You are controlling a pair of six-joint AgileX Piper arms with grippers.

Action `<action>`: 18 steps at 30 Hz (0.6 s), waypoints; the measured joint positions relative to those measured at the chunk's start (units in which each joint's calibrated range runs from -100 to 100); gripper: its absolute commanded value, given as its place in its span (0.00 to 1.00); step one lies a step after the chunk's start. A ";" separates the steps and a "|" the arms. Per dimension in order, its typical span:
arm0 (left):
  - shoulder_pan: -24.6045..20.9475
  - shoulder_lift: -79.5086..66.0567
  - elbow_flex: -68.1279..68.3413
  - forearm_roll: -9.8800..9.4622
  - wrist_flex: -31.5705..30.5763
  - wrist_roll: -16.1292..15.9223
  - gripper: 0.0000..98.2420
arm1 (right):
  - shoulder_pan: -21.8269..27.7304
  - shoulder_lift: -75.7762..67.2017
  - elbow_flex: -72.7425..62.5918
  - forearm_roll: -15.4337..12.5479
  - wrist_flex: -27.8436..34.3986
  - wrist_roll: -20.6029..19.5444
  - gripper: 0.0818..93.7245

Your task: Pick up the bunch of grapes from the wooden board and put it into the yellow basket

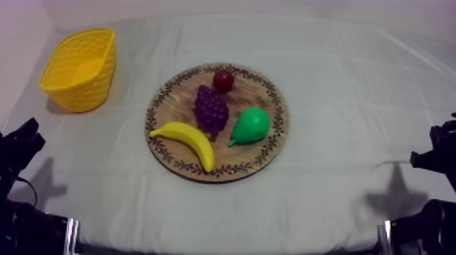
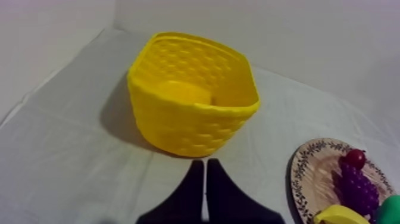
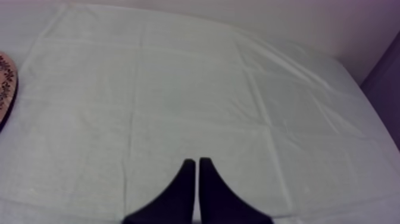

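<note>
Grey-white clothed worktop (image 1: 353,102); mid-frame, round wooden board with patterned rim (image 1: 234,159); upper left, yellow woven basket (image 1: 78,68). At board centre, purple bunch of grapes (image 1: 211,108), long axis up-down the frame. Pressed together, empty: left claw (image 2: 204,162), grapes off to its right, judged nearer; likewise right claw (image 3: 194,159).
</note>
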 measured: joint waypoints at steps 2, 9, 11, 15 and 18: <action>0.00 0.00 0.00 0.00 0.00 0.00 0.00 | 0.00 0.00 0.00 0.00 0.00 0.00 0.00; 0.00 0.00 0.00 0.00 0.00 0.00 0.00 | 0.00 0.00 0.00 0.00 0.00 0.00 0.00; 0.00 0.00 0.00 0.00 0.00 0.00 0.00 | 0.00 0.00 0.00 0.00 0.00 0.00 0.00; 0.00 0.00 0.00 0.00 0.00 0.00 0.00 | 0.00 0.00 0.00 0.00 0.00 0.00 0.00; 0.56 0.00 0.00 0.00 0.00 -0.17 0.00 | 0.00 0.00 0.00 0.00 0.00 0.00 0.00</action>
